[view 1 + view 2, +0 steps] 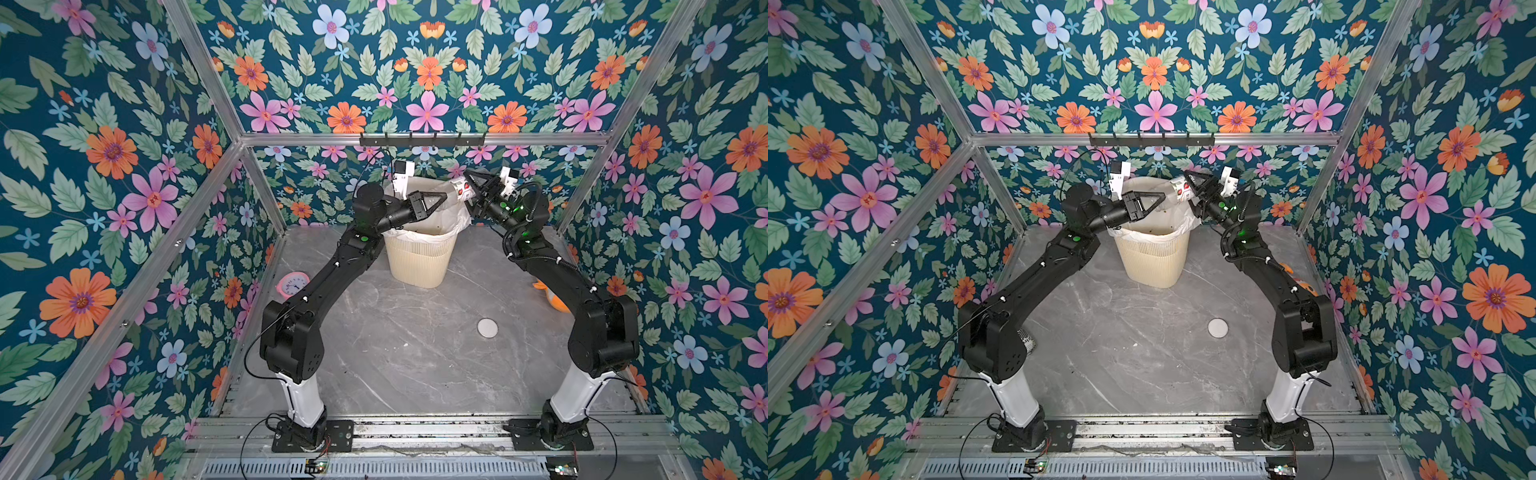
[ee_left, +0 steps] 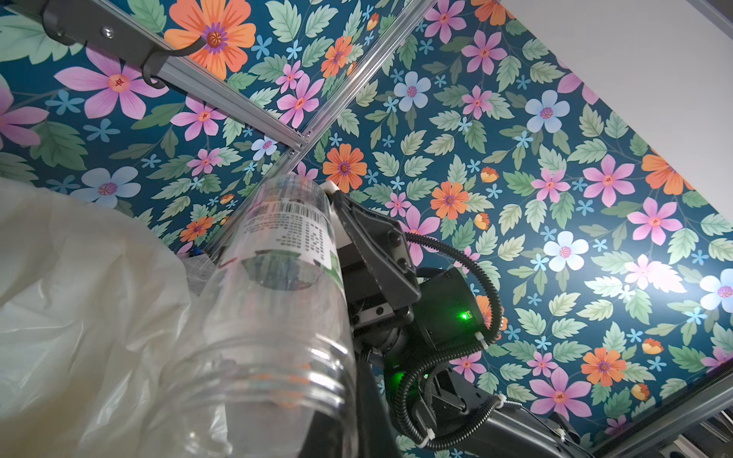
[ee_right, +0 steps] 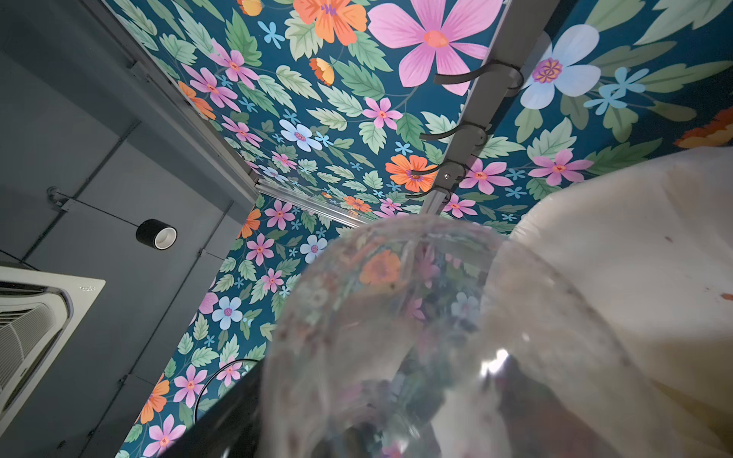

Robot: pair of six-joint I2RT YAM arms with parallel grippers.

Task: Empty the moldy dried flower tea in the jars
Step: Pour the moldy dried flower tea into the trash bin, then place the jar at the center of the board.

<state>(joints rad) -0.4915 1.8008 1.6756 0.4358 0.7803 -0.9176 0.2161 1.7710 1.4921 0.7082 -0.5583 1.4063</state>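
**Jar 1 looks emptied over the bin; jar 2 not located.**
We note the left gripper (image 1: pixel 441 198) closed, seemingly pinching the mouth wall of the jar (image 2: pixel 277 301). The jar lies tilted above the lined bin (image 1: pixel 415 262), clear inside bar a few clinging flecks. The right gripper (image 1: pixel 469 190) sits at its labelled base end; we cannot tell whether it clamps. Flecks of dried flower tea (image 3: pixel 726 296) dot the liner (image 2: pixel 79 277). One lid (image 1: pixel 487 327) lies on the table (image 1: pixel 415 353), well apart from the bin. We judge this jar done; the other is not in view, so it is unconfirmed.

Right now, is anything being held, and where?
A clear jar hangs over the bin: right fingers straddle its base, left fingers shut at its mouth. Which pair grips cannot be told.
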